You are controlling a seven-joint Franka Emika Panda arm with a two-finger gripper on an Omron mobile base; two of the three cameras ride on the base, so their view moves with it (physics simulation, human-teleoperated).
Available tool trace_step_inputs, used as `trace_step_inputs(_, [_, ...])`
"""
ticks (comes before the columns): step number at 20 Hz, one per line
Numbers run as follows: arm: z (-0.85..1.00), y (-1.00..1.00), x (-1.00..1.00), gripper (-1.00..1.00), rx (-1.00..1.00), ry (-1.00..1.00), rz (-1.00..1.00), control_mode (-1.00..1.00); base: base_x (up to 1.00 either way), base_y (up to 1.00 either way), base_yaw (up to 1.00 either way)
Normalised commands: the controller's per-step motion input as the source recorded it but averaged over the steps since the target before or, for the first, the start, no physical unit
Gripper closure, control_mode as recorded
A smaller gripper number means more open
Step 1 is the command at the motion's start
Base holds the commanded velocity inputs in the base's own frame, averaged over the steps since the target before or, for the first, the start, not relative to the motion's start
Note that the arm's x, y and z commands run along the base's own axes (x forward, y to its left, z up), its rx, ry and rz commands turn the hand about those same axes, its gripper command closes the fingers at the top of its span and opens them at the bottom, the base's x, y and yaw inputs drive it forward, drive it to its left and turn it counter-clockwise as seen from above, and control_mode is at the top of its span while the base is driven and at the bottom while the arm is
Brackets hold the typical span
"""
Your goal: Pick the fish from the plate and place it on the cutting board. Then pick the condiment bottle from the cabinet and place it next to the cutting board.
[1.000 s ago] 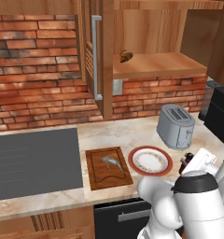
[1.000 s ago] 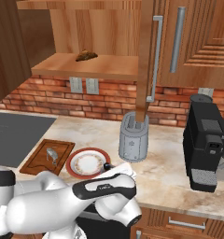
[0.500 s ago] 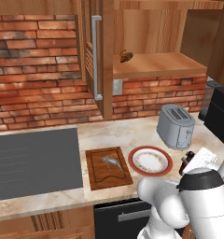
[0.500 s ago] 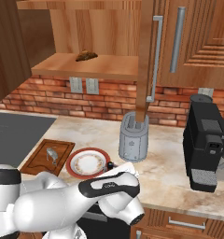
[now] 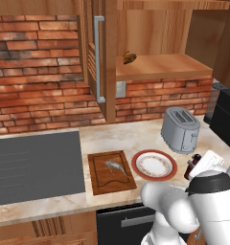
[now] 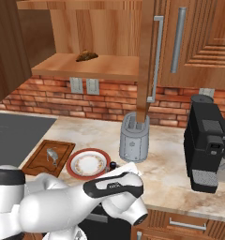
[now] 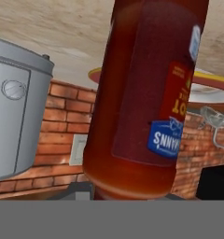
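Fish point(image 5: 116, 166) lies on cutting board point(image 5: 110, 171), plate point(image 5: 154, 164) just right of board, bare. You see condiment bottle point(image 7: 146, 93) very near hand camera, upside down there. In left base view bottle point(image 5: 193, 166) stands on counter point(image 5: 136, 135) right of plate, beside arm. Claw fingers hidden by bottle; claw open about as wide as bottle, holding bottle or not you cannot tell. Cabinet point(image 5: 157, 67) shelf holds small brown lump point(image 5: 129, 57). Toaster point(image 5: 180, 129) behind plate.

Glossy red-brown condiment bottle point(image 7: 146, 93), brushed-metal toaster point(image 5: 180, 129), dark wooden cutting board point(image 5: 98, 177), speckled marble-look counter point(image 5: 112, 139).
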Motion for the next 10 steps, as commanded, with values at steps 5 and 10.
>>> trace_step_inputs(5, [0.00, 0.00, 0.00, 1.00, 0.00, 0.00, 0.00, -1.00, 0.00, 0.00, 0.00])
trace_step_inputs(10, [0.00, 0.00, 0.00, 1.00, 0.00, 0.00, 0.00, -1.00, 0.00, 0.00, 0.00])
